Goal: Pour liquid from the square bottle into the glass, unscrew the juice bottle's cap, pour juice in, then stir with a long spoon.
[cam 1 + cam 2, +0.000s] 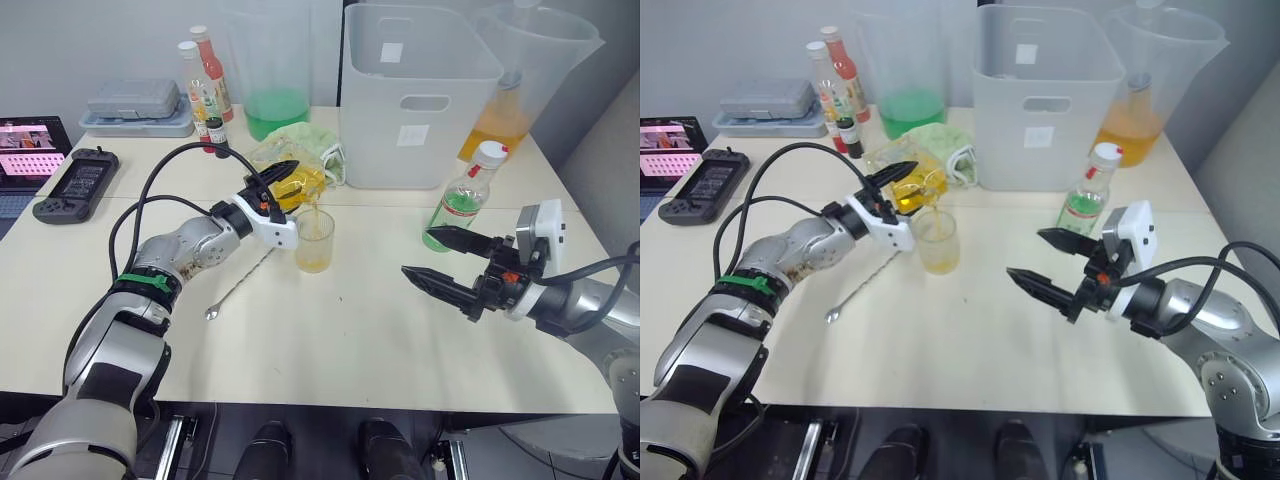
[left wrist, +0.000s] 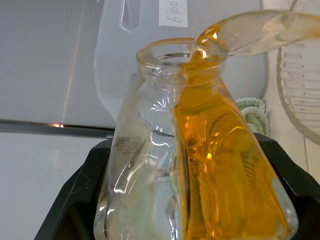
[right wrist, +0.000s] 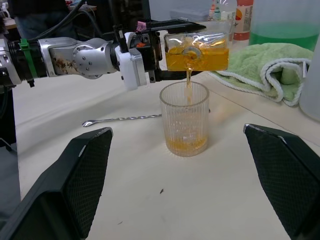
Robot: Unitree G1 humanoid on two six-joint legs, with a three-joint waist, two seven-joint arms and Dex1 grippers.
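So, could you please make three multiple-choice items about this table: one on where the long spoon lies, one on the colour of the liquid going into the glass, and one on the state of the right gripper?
1. Where is the long spoon?
A. Standing in the glass
B. Lying flat on the table, on the robot's left of the glass
C. Held in the right gripper

2. What colour is the liquid that falls into the glass?
A. Orange-amber
B. Green
C. Colourless

3. How is the right gripper?
A. Shut on the juice bottle
B. Shut on the cap
C. Open and holding nothing

Answers:
1. B, its stem rests on the table beside the glass.
2. A, an amber stream leaves the square bottle, which the left gripper holds tilted over the glass.
3. C, its fingers stand wide apart, clear of the juice bottle.
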